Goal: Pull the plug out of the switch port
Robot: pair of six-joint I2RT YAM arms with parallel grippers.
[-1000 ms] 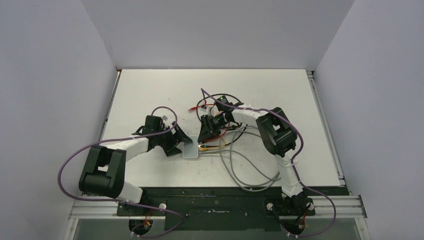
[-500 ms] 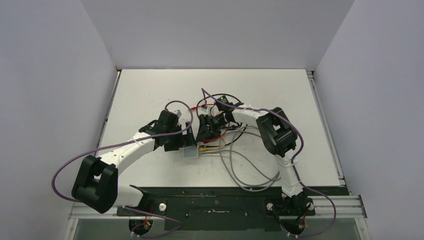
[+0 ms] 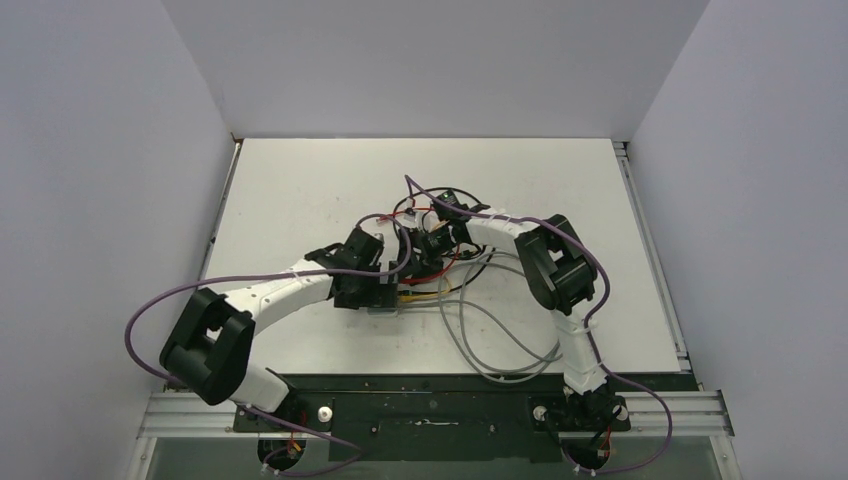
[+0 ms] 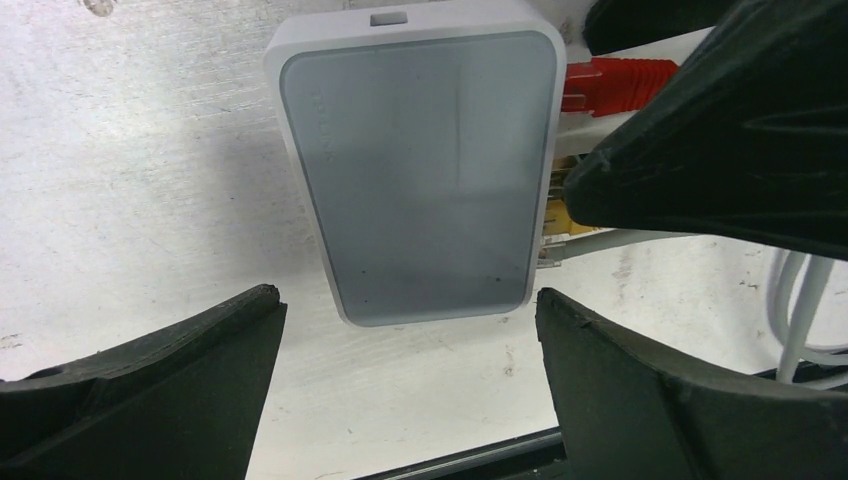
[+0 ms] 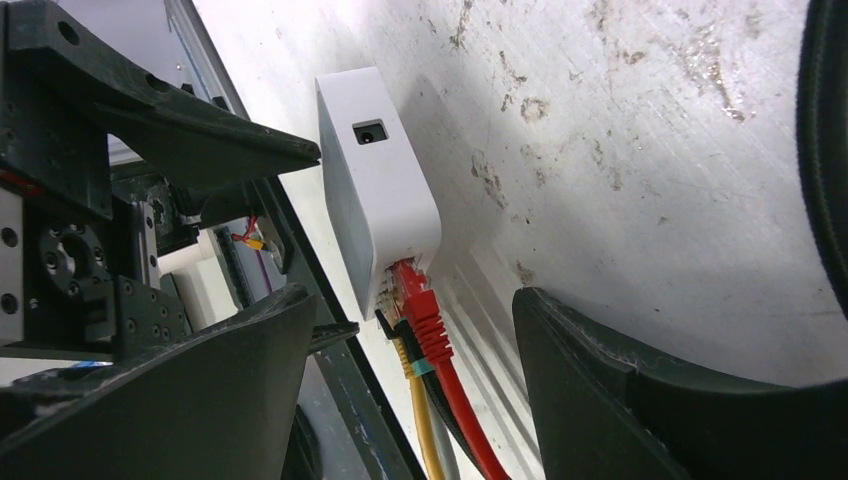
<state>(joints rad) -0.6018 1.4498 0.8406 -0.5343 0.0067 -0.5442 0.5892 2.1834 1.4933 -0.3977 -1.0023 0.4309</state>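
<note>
Under my wide-open, empty left gripper the switch looks light and slippery: I'd pin its long sides. My right gripper, also open, straddles the stiff red plug.

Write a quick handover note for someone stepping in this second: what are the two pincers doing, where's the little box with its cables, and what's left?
Left pincer: open, holding nothing, hovering over the switch.
Right pincer: open, holding nothing, one finger on each side of the red plug.
The switch lies flat on the table; the red plug and a yellow plug sit in its sockets.
Done: both arms are at the switch.
Left: probably steady the switch, grip a plug, pull it free.
</note>
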